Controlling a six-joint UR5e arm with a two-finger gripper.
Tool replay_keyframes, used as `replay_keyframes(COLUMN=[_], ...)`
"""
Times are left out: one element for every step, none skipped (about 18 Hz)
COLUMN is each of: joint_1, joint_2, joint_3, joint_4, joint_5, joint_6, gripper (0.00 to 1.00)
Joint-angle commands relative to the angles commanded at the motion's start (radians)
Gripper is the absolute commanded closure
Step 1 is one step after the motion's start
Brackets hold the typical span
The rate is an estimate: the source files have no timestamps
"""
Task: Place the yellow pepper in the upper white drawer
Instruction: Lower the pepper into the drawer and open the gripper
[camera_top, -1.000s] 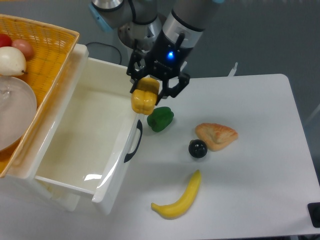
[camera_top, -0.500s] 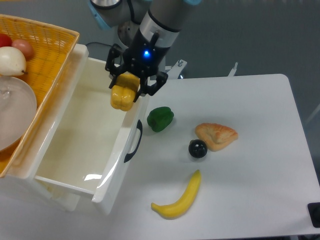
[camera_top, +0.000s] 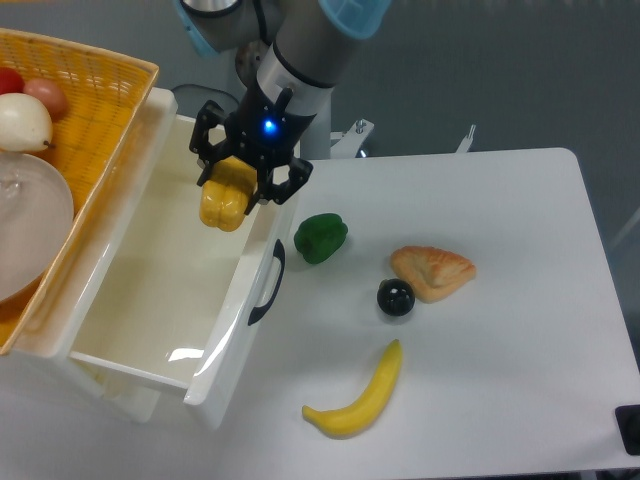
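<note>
The yellow pepper (camera_top: 226, 202) hangs in the air, held from above by my gripper (camera_top: 238, 180), whose black fingers are shut on its top. It is over the open upper white drawer (camera_top: 150, 300), just inside the drawer's right wall near the back. The drawer is pulled out, its white inside bare, and its black curved handle (camera_top: 266, 283) faces right. The arm reaches in from the top middle of the view.
A green pepper (camera_top: 320, 237) lies just right of the drawer front. Farther right are a black ball (camera_top: 395, 297), a pastry (camera_top: 432, 270) and a banana (camera_top: 358, 395). A yellow wicker basket (camera_top: 80, 110) with fruit and a glass bowl sits over the drawer's left side.
My gripper has carried the yellow pepper leftward, from above the drawer's front edge beside the green pepper to a spot over the drawer's inside.
</note>
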Motion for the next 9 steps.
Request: replay_keyframes(joint_1=[-0.002, -0.002, -0.002, -0.002, -0.002, -0.002, -0.002, -0.002, -0.002], joint_2=[-0.003, -0.003, -0.003, -0.002, -0.002, 0.0, 0.0, 0.0, 0.0], joint_3=[0.0, -0.006, -0.008, -0.009, -0.009, -0.009, -0.009, -0.009, -0.009], joint_4=[0.0, 0.002, 0.008, 0.015, 0.018, 0.021, 0.021, 0.021, 0.021], joint_5=[0.0, 0.002, 0.002, 0.002, 0.0, 0.0, 0.0, 0.0, 0.0], joint_6=[0.0, 0.005, 0.006, 0.009, 0.011, 0.009, 0.009, 0.009, 0.011], gripper=[0.38, 0.3, 0.26, 0.15, 0.0, 0.0, 0.0, 0.0, 0.0])
